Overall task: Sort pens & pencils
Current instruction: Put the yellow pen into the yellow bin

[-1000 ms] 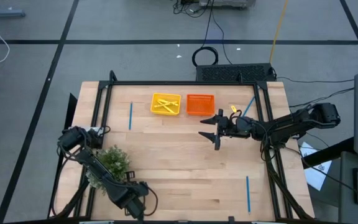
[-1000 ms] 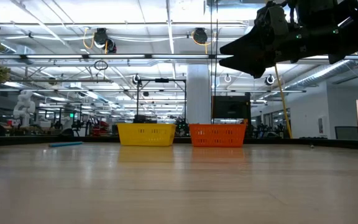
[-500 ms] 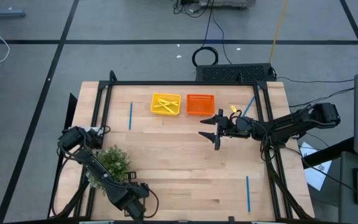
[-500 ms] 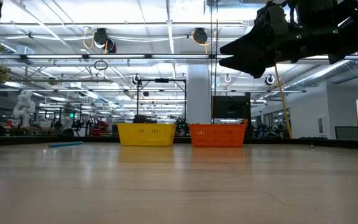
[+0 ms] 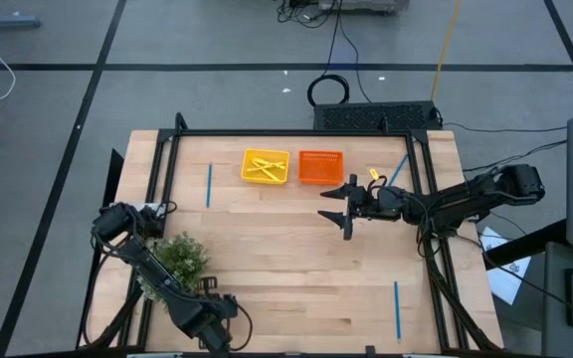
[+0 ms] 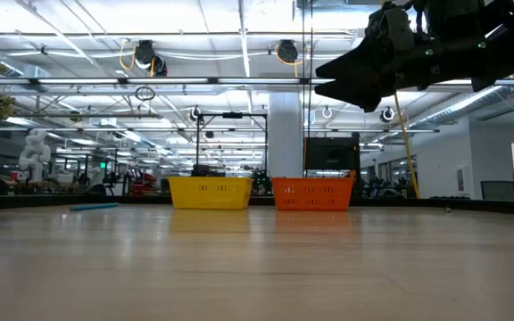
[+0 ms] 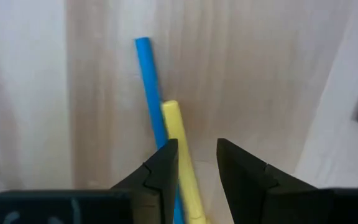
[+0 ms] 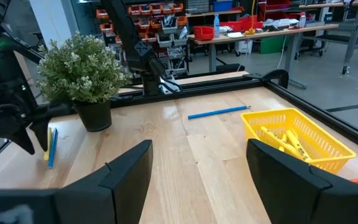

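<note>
You are looking at a sort that is only partly done. The yellow tray (image 5: 266,166) is holding several yellow sticks (image 5: 263,165), while the orange tray (image 5: 320,166) beside it is showing none from above. Blue sticks are lying loose on the worktop (image 5: 286,259): one (image 5: 209,185) left of the yellow tray, one (image 5: 397,309) near the front right corner, and one (image 5: 398,170) crossing the right frame rail.

The left gripper (image 7: 194,171) is hanging over the front left of the worktop, beside the plant (image 5: 180,258), with its fingers parted and straddling a yellow stick (image 7: 182,162); you cannot tell whether they are touching it. A blue stick (image 7: 153,99) is lying touching that yellow one, the two nearly parallel, their long axes running straight away from the left fingers.

The right gripper (image 5: 344,208) is waiting in the air just in front of the orange tray, fingers spread wide and holding nothing.

By this showing, at least five sticks are remaining to be sorted, the blue ones probably into the orange tray.
</note>
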Robot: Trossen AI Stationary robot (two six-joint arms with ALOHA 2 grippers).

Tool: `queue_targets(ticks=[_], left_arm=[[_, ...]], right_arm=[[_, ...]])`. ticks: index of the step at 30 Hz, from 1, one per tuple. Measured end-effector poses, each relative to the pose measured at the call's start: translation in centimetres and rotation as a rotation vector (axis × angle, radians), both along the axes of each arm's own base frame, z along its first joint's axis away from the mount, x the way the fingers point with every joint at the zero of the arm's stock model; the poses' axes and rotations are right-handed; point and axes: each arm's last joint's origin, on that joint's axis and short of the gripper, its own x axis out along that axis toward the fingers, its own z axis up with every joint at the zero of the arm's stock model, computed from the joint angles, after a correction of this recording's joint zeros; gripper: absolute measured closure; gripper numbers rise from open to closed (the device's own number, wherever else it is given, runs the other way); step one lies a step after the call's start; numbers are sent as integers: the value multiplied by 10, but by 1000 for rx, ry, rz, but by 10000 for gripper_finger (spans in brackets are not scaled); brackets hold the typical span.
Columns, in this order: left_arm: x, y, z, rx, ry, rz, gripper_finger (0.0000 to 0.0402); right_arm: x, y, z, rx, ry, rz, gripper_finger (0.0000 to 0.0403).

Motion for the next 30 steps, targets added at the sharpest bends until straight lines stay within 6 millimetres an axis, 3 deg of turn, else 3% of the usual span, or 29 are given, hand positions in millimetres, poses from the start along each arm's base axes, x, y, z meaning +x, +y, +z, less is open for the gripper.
queue_targets(ticks=[7, 21, 24, 28, 30], left_arm=[[-5, 4, -10, 9, 10, 21, 286], [-5, 4, -10, -1, 23, 31, 288], [-5, 4, -10, -4, 27, 32, 314], [-2, 7, -10, -8, 34, 41, 381], [0, 9, -10, -4, 37, 48, 384]], right_arm=[[0, 0, 0, 0, 0, 0, 154], [0, 0, -1, 0, 6, 0, 154], [0, 0, -1, 0, 6, 0, 154], [0, 0, -1, 0, 7, 0, 154], [0, 0, -1, 0, 7, 0, 154]])
